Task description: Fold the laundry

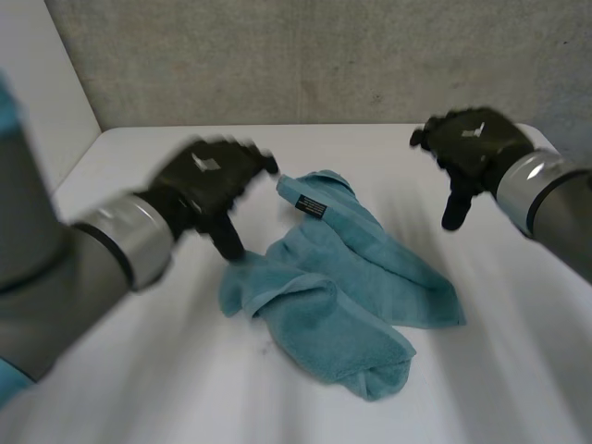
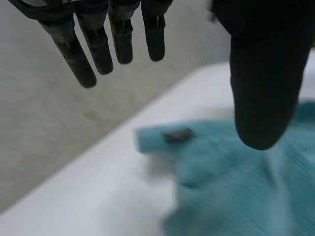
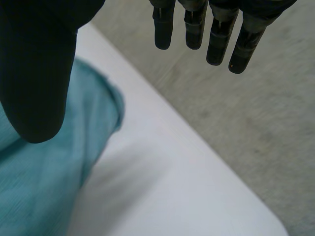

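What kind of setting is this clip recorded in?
Probably a lab test bench rather than a home: a white table against a plain grey wall, one crumpled teal towel on it, and the robot's left hand and right hand open above.

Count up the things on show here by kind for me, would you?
Teal towel: 1
Black robot hands: 2, the left hand and the right hand, both open above the table
White table: 1
Total: 4

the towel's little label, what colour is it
Black, with faint pale markings, on the teal towel; the label shows best in the head view.
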`<state>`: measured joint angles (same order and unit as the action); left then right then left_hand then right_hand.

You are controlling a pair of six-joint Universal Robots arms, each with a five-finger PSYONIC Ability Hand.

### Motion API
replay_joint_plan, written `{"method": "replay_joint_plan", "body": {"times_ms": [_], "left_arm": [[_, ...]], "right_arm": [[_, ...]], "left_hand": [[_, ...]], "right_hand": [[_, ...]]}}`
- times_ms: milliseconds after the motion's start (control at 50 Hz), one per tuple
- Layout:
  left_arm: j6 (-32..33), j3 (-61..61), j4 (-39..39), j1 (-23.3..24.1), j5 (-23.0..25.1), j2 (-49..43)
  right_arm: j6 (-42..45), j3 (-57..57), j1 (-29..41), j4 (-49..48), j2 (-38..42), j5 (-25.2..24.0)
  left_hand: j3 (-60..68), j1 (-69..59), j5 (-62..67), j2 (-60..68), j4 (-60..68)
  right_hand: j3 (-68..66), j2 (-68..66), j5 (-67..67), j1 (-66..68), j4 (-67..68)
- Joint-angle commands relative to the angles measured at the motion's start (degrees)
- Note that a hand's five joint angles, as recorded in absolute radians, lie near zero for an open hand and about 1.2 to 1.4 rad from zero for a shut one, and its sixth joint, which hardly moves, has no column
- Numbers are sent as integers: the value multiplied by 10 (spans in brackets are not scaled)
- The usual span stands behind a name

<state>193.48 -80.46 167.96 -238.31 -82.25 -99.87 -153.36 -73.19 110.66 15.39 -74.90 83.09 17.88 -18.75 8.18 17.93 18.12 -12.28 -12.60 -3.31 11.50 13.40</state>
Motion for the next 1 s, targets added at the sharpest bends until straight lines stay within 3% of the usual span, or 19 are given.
{"method": "replay_joint_plan", "body": {"times_ms": [20,120,200,240,380,600,820,1000], "left_arm": [[49,-10,-2,69,-19,-111],[51,-9,15,75,-30,-172],[48,-7,57,75,-48,-188],[49,-11,90,75,-64,-181],[46,-41,129,73,-102,-86],[52,-89,140,53,-101,48],[53,-117,149,4,-100,111],[64,-148,162,-122,-99,87]], "right_arm": [[21,-87,-1,-19,14,2],[17,-164,-1,-89,13,-3],[10,-199,1,-132,14,-11],[5,-207,2,-145,15,-21],[-71,-208,-1,-159,40,-90],[-224,-167,4,-143,83,-164],[-229,-130,56,-110,131,-171],[-208,-129,56,-108,124,-144]], "left_hand": [[58,-49,55,57,56],[76,-68,73,76,74],[491,-482,488,490,488],[621,-612,618,620,618],[621,-612,618,621,619],[621,-612,618,621,619],[621,-612,618,621,619],[621,-612,618,621,619]], "right_hand": [[22,25,32,-14,-33],[22,25,32,-14,-33],[23,26,33,-15,-34],[23,26,33,-15,-34],[23,26,33,-15,-34],[23,26,33,-15,-34],[23,26,33,-15,-34],[23,26,33,-15,-34]]}}
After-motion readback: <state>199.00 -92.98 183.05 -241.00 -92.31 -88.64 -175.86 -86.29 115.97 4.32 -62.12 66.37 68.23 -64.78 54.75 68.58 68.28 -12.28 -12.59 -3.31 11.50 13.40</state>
